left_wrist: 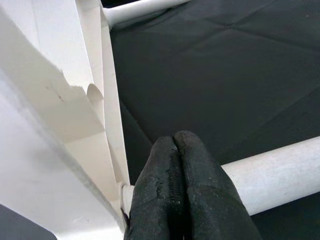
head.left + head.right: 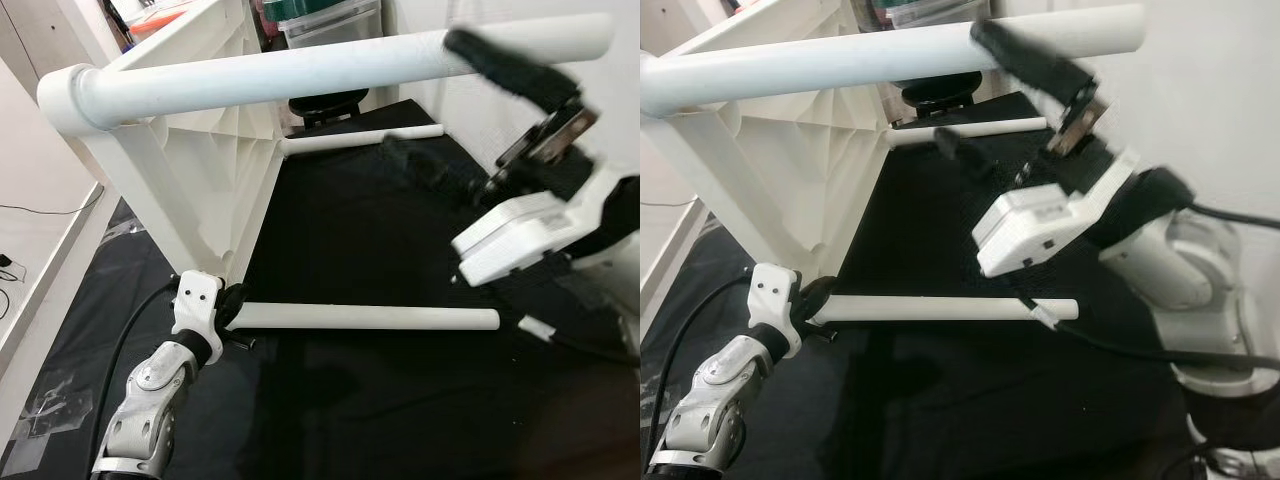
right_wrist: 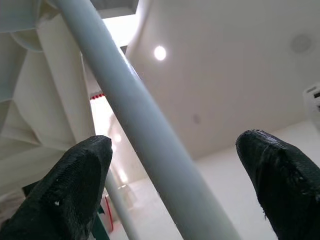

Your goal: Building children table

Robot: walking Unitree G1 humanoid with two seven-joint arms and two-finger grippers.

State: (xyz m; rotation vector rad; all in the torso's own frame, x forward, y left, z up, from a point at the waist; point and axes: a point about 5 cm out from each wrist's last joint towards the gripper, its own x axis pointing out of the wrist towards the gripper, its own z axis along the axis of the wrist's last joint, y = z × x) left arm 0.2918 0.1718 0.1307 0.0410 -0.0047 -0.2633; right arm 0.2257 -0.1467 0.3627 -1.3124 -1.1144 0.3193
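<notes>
- Both eye views are evenly bright, and the white table (image 2: 200, 150) and its upper leg (image 2: 300, 72) look close to washed out.
- The black cloth (image 2: 360, 250) swallows nearly all detail.
- The right claw (image 2: 1020, 110) is smeared by motion blur.
- In the right wrist view a ceiling lamp (image 3: 160, 52) glares, and the near fingertips (image 3: 75, 190) are soft.
- The left wrist view is dim but sharp.

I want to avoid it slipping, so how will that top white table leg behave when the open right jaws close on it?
The top leg looks like a smooth round tube, so it may twist or slide in the right gripper. It appears stiff and straight. Seated in the tabletop on its side, pushing it could tip the whole table.
</notes>
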